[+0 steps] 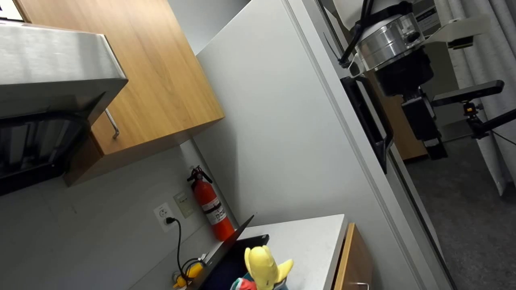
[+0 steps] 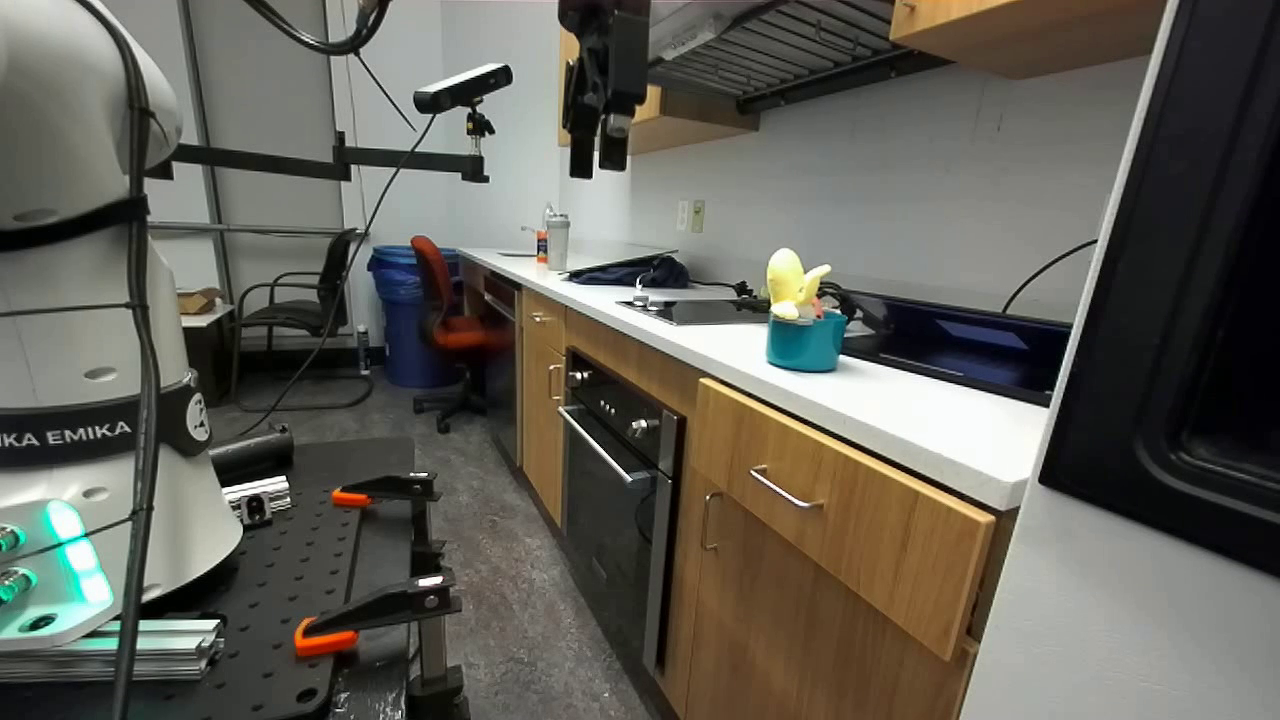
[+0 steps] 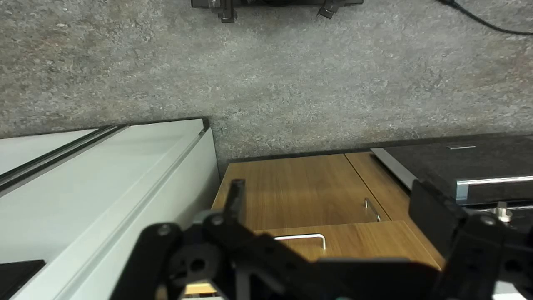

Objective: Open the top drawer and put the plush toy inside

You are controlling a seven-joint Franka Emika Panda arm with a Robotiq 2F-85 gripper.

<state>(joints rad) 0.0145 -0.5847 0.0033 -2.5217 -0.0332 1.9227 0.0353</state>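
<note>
While the toy (image 2: 792, 285) sits in a pot (image 2: 806, 342), the gripper (image 2: 597, 162) hangs well apart

Its fingers (image 3: 435, 216) are spread wide. On the counter (image 2: 930, 425), a tray (image 2: 960, 345) lies just beside the pot, and something red and white (image 1: 245, 284) shows beside the toy. The drawer (image 2: 860, 525) stands slightly ajar below, between oven (image 2: 612, 520) and white panel (image 2: 1120, 610).

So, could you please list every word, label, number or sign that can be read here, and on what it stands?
"KA EMIKA", start cut off: black band on the robot arm.
Round white badge beside it: sign unclear.
Fire extinguisher label: too blurred to read.
Oven panel: marks too small to read.
Nothing else is legible.
</note>
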